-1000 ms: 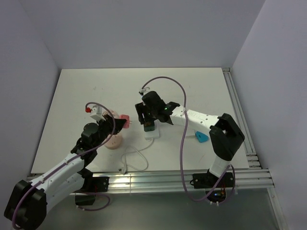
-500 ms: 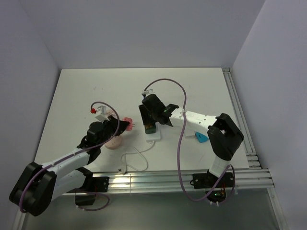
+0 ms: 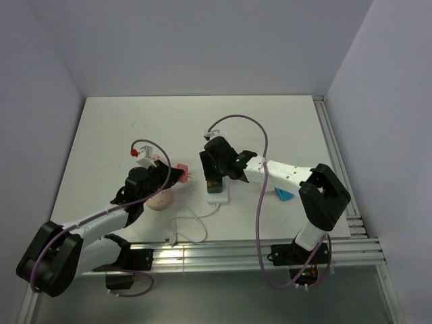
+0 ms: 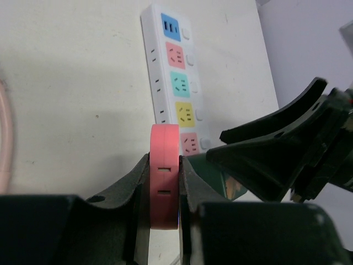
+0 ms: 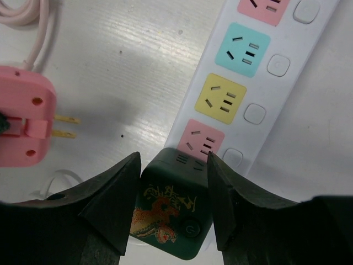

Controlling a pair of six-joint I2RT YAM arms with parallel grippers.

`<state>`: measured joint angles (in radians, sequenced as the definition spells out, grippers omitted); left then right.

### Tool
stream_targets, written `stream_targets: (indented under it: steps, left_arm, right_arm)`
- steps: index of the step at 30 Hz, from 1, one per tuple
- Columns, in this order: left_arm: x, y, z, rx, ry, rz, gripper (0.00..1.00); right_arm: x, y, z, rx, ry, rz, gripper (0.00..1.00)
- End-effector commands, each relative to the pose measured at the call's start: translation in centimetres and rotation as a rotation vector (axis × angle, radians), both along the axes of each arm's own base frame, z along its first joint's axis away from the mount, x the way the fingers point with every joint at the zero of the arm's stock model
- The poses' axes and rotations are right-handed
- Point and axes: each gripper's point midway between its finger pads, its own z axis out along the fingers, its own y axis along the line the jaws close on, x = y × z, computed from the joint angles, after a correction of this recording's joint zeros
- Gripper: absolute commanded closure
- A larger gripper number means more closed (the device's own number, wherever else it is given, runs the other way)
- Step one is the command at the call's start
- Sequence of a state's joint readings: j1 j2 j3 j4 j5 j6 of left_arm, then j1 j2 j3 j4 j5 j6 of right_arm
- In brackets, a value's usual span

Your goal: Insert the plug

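My left gripper (image 3: 173, 174) is shut on a pink plug (image 3: 179, 171), prongs pointing right toward a white power strip (image 3: 219, 194). In the left wrist view the plug (image 4: 165, 165) sits edge-on between the jaws of that gripper (image 4: 164, 185), with the strip (image 4: 157, 72) ahead. My right gripper (image 3: 211, 177) is part open around a dark green cube adapter (image 5: 171, 212) plugged into the strip's near end (image 5: 259, 72). In the right wrist view the plug (image 5: 25, 118) hangs left of the strip, its brass prongs (image 5: 65, 126) a short gap from it. The right gripper (image 5: 172, 199) flanks the cube.
The plug's pink cable coil (image 3: 160, 199) lies under the left arm. The strip's white cord (image 3: 190, 223) loops toward the near edge. A blue triangular piece (image 3: 284, 194) lies right of the strip. Metal rails (image 3: 337, 162) run along the right side.
My left gripper has carried the pink plug rightward, closer to the strip. My right gripper and the green cube have shifted slightly right and nearer.
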<state>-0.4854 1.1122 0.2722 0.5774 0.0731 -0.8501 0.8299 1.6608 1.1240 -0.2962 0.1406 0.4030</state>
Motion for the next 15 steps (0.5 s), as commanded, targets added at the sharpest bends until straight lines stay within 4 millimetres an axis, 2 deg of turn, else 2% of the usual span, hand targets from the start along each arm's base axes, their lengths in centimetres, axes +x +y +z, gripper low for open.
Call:
stream_targets:
  steps: [1,4,5,7,8,10,11,12,14,15]
  left_arm:
    - [1.2,-0.3,4.1,-0.003,-0.087,-0.005,1.00]
    - [1.0,0.5,4.6,0.041,-0.066,0.019,1.00]
    - [0.6,1.1,3.7,0.077,-0.026,0.038,1.00]
    - [0.0,1.8,5.1,0.069,-0.038,0.055,1.00]
    - [-0.3,3.3,5.0,0.094,-0.010,0.124,1.00]
    - [-0.7,4.5,6.1,0.098,-0.006,0.181,1.00]
    - [-0.9,6.1,7.1,0.086,-0.010,0.268,1.00]
    - [-1.5,7.1,6.8,0.110,0.035,0.305,1.00]
    - [-2.1,8.9,8.2,0.082,0.041,0.396,1.00]
    - [-2.6,10.4,8.5,0.113,0.067,0.462,1.00]
  right_arm:
    - [-2.2,-1.4,-0.4,-0.033,0.056,-0.003,0.41]
    - [-1.7,-1.6,1.0,-0.018,0.019,-0.028,0.34]
    - [-1.6,-1.5,1.7,-0.007,0.007,-0.030,0.32]
    - [-1.6,-0.9,2.7,0.026,-0.004,-0.013,0.32]
    - [-1.5,-0.6,3.4,0.043,-0.014,0.001,0.32]
    - [-1.8,0.5,4.2,0.064,-0.030,0.048,0.32]
    - [-1.9,0.9,4.4,0.064,-0.040,0.067,0.32]
    - [-2.5,2.1,4.9,0.072,-0.064,0.109,0.31]
    - [-3.3,3.6,4.9,0.081,-0.071,0.157,0.25]
    - [-3.5,4.5,5.2,0.090,-0.080,0.179,0.23]
